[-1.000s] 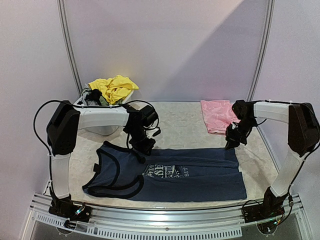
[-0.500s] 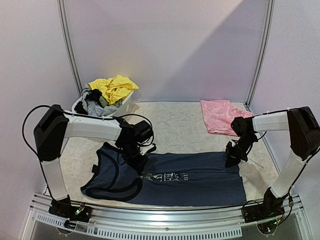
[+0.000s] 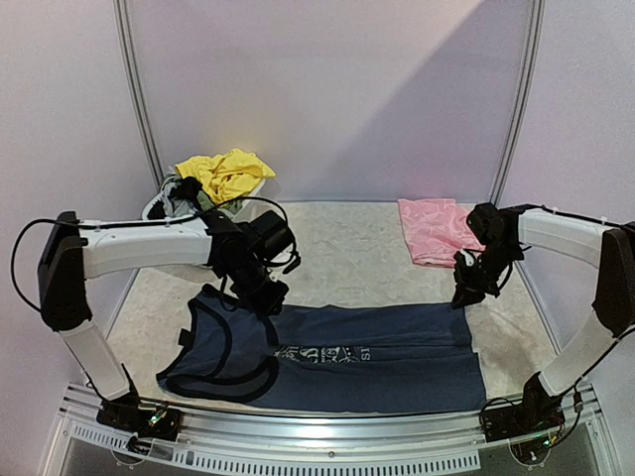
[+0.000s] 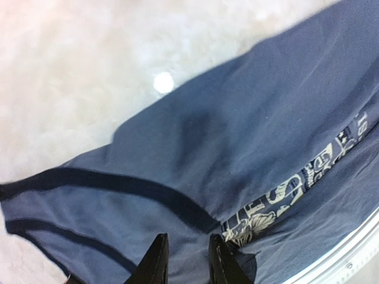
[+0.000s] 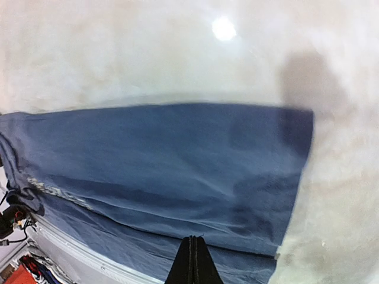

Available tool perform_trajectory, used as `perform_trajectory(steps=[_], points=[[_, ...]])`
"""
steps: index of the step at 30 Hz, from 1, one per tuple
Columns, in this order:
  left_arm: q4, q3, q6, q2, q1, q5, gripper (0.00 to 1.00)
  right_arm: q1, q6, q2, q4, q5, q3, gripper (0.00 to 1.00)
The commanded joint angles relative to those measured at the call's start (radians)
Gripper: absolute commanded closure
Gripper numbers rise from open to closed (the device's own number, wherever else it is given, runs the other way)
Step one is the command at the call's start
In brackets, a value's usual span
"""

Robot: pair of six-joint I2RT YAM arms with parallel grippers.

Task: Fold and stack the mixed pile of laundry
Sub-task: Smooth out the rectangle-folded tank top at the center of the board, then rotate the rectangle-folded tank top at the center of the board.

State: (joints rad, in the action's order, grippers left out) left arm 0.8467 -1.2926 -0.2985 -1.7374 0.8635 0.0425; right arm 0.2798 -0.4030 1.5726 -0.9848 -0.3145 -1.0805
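- A dark blue tank top [image 3: 397, 347] lies flat on the table [image 3: 357, 253], close to the front edge.
- It is folded the long way. The far part lies over the near part.
- White letters [image 3: 327, 353] peek out along the fold, near the middle.
- The neck and arm holes are on the left side. They have a darker band around them.
- The left gripper [image 3: 266, 296] is over the far edge of the tank top, near the arm holes.
- From its own camera, its two fingers [image 4: 157, 263] stand a little apart. Blue cloth shows in the gap, and nothing looks pinched there.
- The right gripper [image 3: 464, 296] is by the far right corner of the tank top.
- From its own camera, its fingers [image 5: 192, 263] are pressed tight together, with nothing between them. Blue cloth lies under them.
- I cannot tell if either gripper touches the cloth.
- A pink piece [image 3: 434, 230] lies flat at the far right of the table. It is apart from the tank top and close to the right arm.
- A white tub [image 3: 156, 207] sits at the far left corner, behind the left arm.
- A yellow piece [image 3: 228, 174] is heaped on top of the tub.
- A bit of grey cloth [image 3: 195, 203] shows in the tub under the yellow one.
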Motion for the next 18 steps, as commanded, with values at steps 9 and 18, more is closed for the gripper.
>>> perform_trajectory(steps=[9,18], points=[[0.026,0.41,-0.361,0.338,0.009,0.068,0.74,0.222,0.082,0.273,0.13,-0.098,-0.297,1.0],[-0.093,0.537,-0.409,0.263,-0.003,0.01,0.76,0.239,0.115,0.418,0.181,-0.133,-0.288,1.0]])
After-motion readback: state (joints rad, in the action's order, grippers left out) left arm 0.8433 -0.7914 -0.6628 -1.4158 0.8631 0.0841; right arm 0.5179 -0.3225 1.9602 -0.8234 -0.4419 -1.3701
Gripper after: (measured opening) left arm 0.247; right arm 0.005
